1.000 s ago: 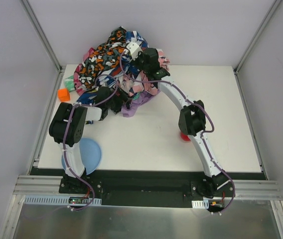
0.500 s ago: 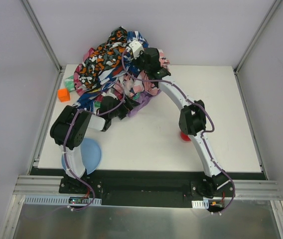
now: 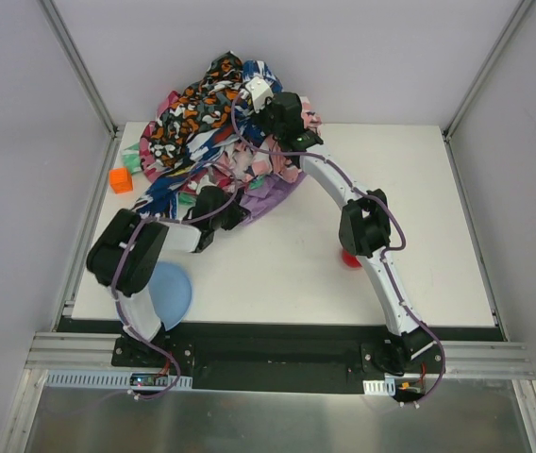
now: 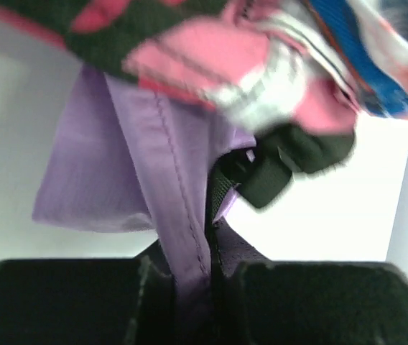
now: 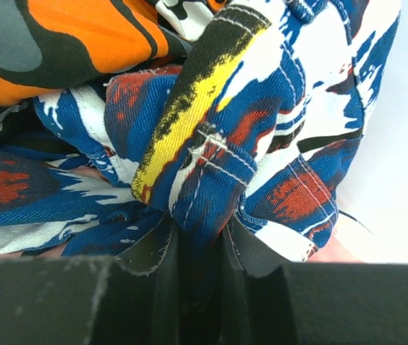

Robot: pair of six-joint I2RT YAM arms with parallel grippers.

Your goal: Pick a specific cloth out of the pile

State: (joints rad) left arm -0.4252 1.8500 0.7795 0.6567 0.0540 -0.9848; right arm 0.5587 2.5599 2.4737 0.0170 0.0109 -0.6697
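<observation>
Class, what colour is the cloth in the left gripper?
Plain lilac cloth, clearest in left wrist view.

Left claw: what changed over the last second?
The left claw, open a second ago, has shut on the cloth, the lilac one at the pile's near edge. The right claw stayed shut on the blue-white patterned cloth up top; the pile hardly moved.

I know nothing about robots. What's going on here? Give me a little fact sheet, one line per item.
Left pincer: shut on the lilac cloth, at the near edge of the pile
Right pincer: shut on a blue-white patterned cloth, high on the pile
Heap: multicoloured, at the far left of the table
Elsewhere on it: orange cube, red ball, blue disc
</observation>
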